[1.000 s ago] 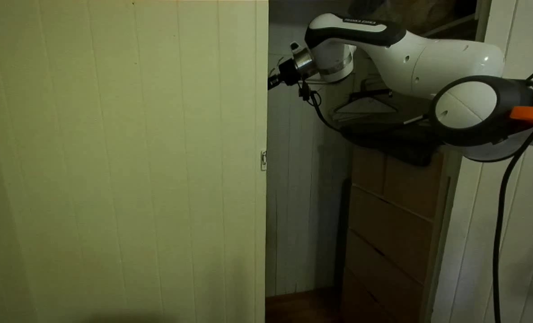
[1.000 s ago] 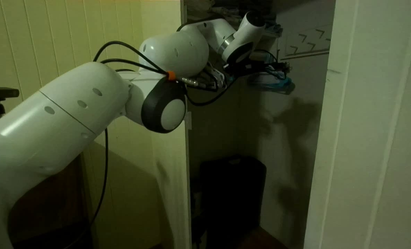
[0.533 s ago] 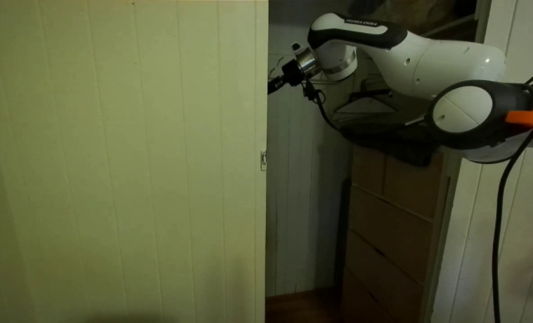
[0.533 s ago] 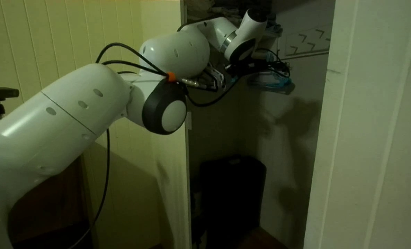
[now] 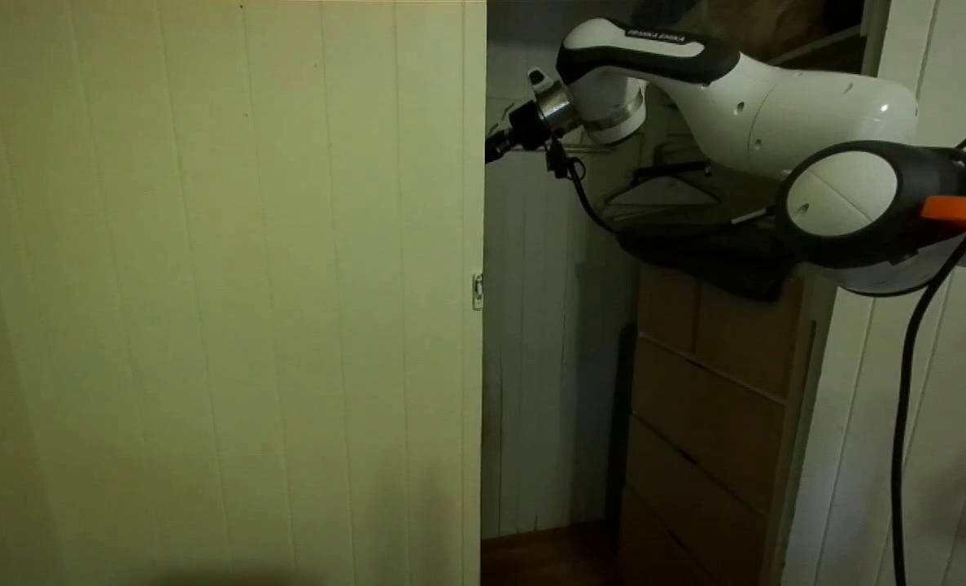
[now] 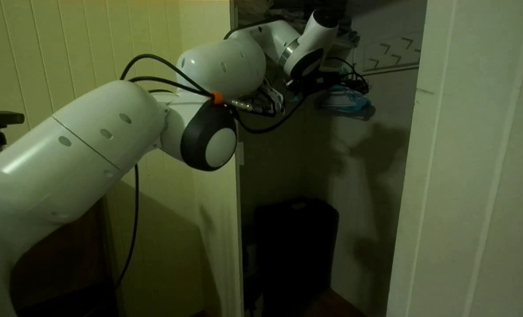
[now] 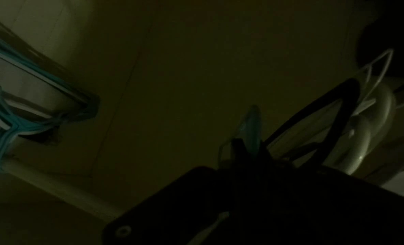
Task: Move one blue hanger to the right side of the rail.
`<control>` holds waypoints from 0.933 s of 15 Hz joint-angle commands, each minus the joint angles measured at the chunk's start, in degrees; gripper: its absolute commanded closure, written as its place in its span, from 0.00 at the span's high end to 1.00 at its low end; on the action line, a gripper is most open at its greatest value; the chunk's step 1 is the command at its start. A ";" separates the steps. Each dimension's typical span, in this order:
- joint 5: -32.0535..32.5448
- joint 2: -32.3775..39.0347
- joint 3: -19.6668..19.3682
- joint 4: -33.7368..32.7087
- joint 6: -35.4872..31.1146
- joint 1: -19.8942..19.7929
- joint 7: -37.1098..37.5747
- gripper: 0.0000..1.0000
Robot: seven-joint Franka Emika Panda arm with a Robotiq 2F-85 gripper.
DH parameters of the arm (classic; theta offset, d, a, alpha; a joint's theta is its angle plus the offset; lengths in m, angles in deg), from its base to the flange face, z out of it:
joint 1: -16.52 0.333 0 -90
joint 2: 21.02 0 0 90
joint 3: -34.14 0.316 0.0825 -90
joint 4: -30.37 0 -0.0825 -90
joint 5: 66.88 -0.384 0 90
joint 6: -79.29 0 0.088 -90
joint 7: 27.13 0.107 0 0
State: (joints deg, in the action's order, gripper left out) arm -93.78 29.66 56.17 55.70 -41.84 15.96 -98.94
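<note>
The gripper (image 7: pixel 251 149), closet rail (image 7: pixel 62 189) behind it, pinched one light-blue clothes hanger (image 7: pixel 254 125), presumably to shift it rightward.

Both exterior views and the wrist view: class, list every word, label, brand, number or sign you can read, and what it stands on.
"FRANKA EMIKA": on the robot arm in an exterior view, small and slightly blurred.
No other text is readable in the exterior views.
Wrist view: dark; no lettering can be made out, on the blue hangers or elsewhere.
</note>
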 commanded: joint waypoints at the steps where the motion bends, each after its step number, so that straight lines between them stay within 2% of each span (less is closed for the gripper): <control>1: -0.15 -0.22 1.90 0.00 -1.79 0.25 -3.62 0.02; 7: 1.42 -0.31 0.12 0.00 -1.86 0.97 -0.24 0.02; 10: -0.09 -0.10 1.14 0.00 -2.17 0.57 1.86 0.02; 14: 1.03 -0.30 0.33 0.01 -0.18 0.82 4.68 0.02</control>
State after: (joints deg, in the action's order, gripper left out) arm -93.72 29.65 56.96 55.71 -42.83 16.48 -97.13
